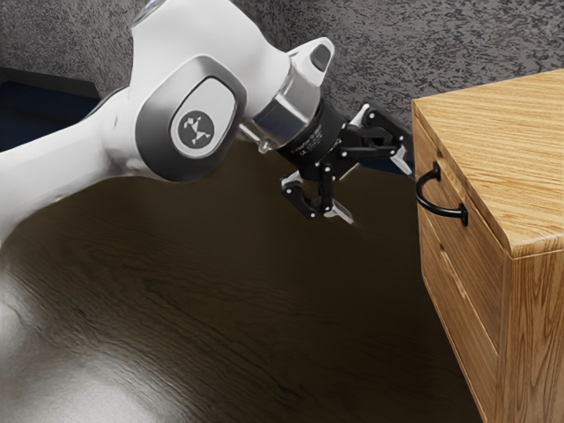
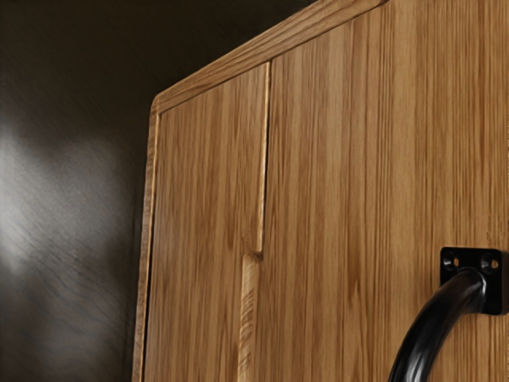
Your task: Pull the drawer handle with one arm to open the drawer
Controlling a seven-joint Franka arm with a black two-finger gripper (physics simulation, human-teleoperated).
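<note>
A wooden cabinet point(image 1: 502, 167) stands at the exterior view's right, its drawer front point(image 1: 445, 189) facing my arm and sitting flush with the cabinet face. A black curved handle point(image 1: 441, 196) is bolted to that upper drawer. My black gripper point(image 1: 381, 192) hangs open just left of the handle, a short gap away, fingers spread one above the other. In the wrist view the drawer front point(image 2: 358, 207) is close, with the handle point(image 2: 445, 318) and its mounting plate near the hand, and a second panel point(image 2: 203, 239) beside it.
The cabinet rests on a dark wooden floor point(image 1: 229, 317) that stretches under my arm. A rough grey wall point(image 1: 423, 44) runs behind. A lower drawer front point(image 1: 458, 300) sits beneath the handled one.
</note>
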